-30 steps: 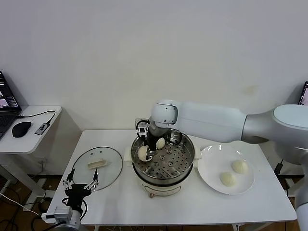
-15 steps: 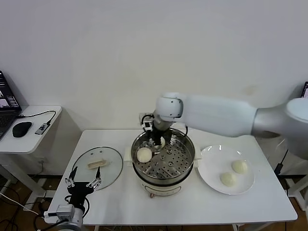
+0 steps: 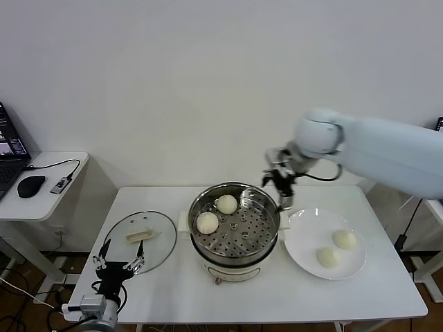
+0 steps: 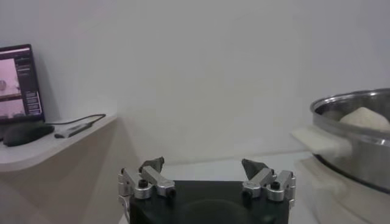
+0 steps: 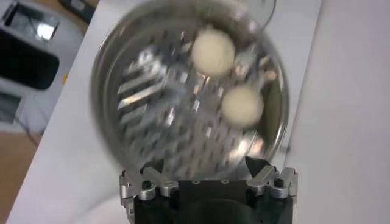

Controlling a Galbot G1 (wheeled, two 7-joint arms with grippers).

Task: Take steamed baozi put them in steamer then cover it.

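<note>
Two steamed baozi (image 3: 217, 214) sit in the steamer (image 3: 235, 232) at the centre of the frame, toward its upper left part. Two more baozi (image 3: 336, 248) lie on a white plate (image 3: 304, 235) at centre right, just beside the steamer on the surface (image 3: 291, 290). The right gripper (image 3: 279, 181) hangs above the gap between steamer and plate, fingers (image 5: 150, 168) spread wide and empty. The plated buns lie below it and toward the lower right, so the right arm is by far the nearer. The buns look round, probably with no long axis to align to. The left gripper (image 3: 118, 263) waits at lower left with its fingers apart, just below the cover (image 3: 140, 240) lying flat on the surface.
</note>
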